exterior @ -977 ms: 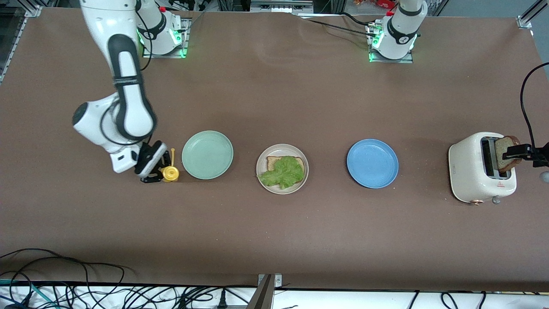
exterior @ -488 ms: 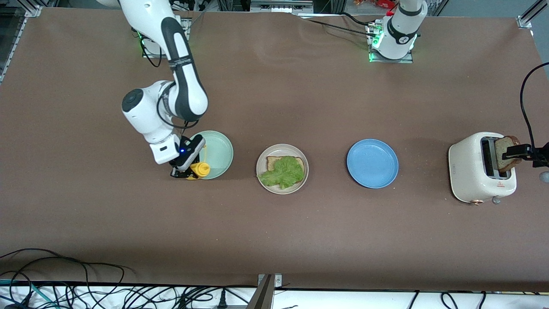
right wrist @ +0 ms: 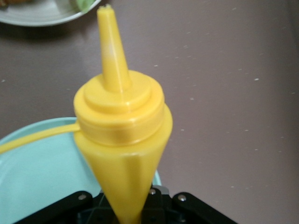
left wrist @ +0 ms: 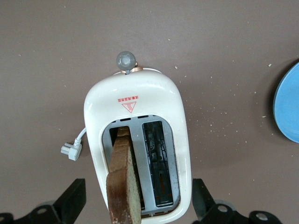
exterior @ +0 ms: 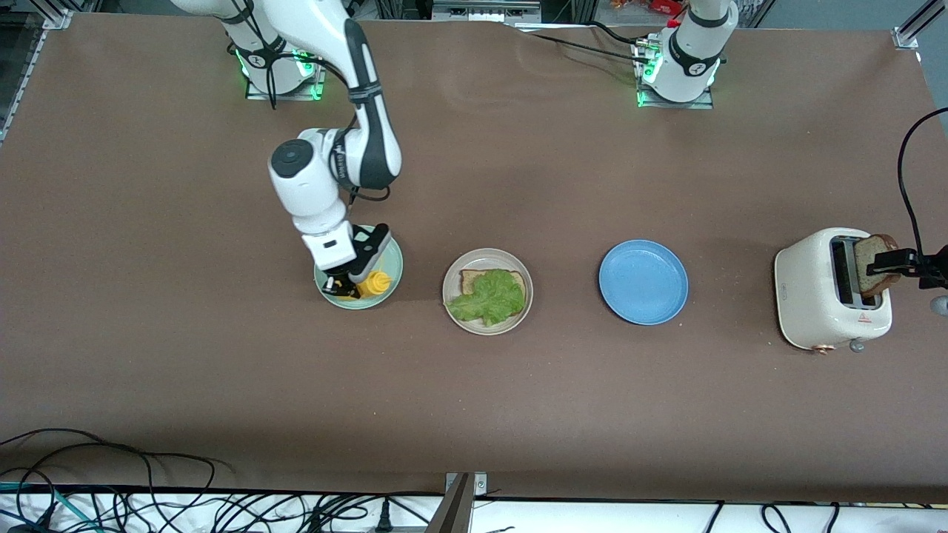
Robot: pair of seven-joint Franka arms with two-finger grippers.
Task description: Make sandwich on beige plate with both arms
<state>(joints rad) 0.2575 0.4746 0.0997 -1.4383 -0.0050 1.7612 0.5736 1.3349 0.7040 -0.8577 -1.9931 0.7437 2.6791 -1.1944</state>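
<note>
The beige plate point(exterior: 453, 272) sits mid-table and holds one bread slice point(exterior: 472, 279) with a green lettuce leaf point(exterior: 489, 297) on top. A second bread slice point(exterior: 874, 260) point(left wrist: 122, 186) stands up out of a slot of the white toaster point(exterior: 818, 292) point(left wrist: 135, 112) at the left arm's end of the table. My left gripper point(exterior: 912, 263) point(left wrist: 138, 191) hangs over the toaster, open, its fingers point(left wrist: 72, 198) wide apart on either side of the slice. My right gripper point(exterior: 346, 286) point(right wrist: 126, 217) is shut on a yellow squeeze bottle point(exterior: 375, 283) point(right wrist: 121, 130) over the mint-green plate point(exterior: 388, 259) point(right wrist: 37, 172).
A blue plate point(exterior: 643, 281) point(left wrist: 288, 107) lies between the beige plate and the toaster. The toaster's cord and plug point(left wrist: 71, 150) lie beside it. In the right wrist view the beige plate point(right wrist: 42, 16) shows past the bottle's nozzle. Cables run along the table's near edge.
My right arm has carried the yellow bottle from the table beside the mint-green plate to above that plate, toward the beige plate. The left arm has not moved.
</note>
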